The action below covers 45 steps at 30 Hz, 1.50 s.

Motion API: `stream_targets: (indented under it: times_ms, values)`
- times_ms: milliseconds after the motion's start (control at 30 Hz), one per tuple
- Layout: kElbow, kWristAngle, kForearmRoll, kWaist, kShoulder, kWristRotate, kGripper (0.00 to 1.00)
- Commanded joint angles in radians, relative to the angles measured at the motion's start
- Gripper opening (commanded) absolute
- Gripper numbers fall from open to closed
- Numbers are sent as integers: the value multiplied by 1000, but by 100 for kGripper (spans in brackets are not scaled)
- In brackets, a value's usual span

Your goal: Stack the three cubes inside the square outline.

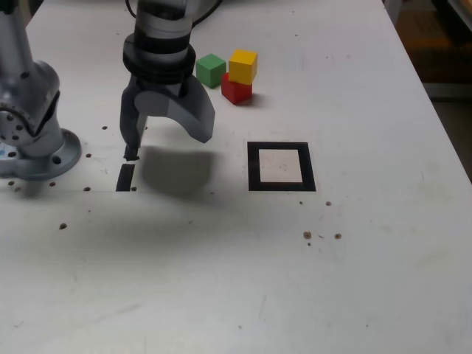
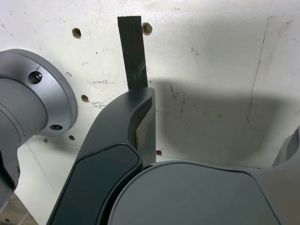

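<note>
A: How far along are you?

B: Barely starting. Your gripper [image 1: 168, 136] is hanging spread wide, grasping nothing. The cubes are sitting beyond it: yellow [image 1: 243, 66] riding on red [image 1: 236, 90], green [image 1: 211, 70] alongside. The outline [image 1: 281, 167] beside it is lying empty.

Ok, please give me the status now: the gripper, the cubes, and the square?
Gripper open, empty, low over a short black tape strip. Yellow cube on red cube, green cube beside. Black tape square outline empty, nothing blocking.
</note>
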Motion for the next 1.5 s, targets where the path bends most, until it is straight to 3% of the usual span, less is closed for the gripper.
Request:
stream_targets:
  times_ms: [0,233,500,733,967,1233,1467]
  values:
    - [0,1,1,-1,3,1,98]
    - [-49,19,43,5,-11,13,99]
    - [-353,110,265,79,-2,139,100]
    - [-555,124,372,166,41,270,100]
    - [-681,149,380,264,168,410,100]
    - [-670,258,325,322,260,503,100]
    - [-632,272,288,338,292,522,95]
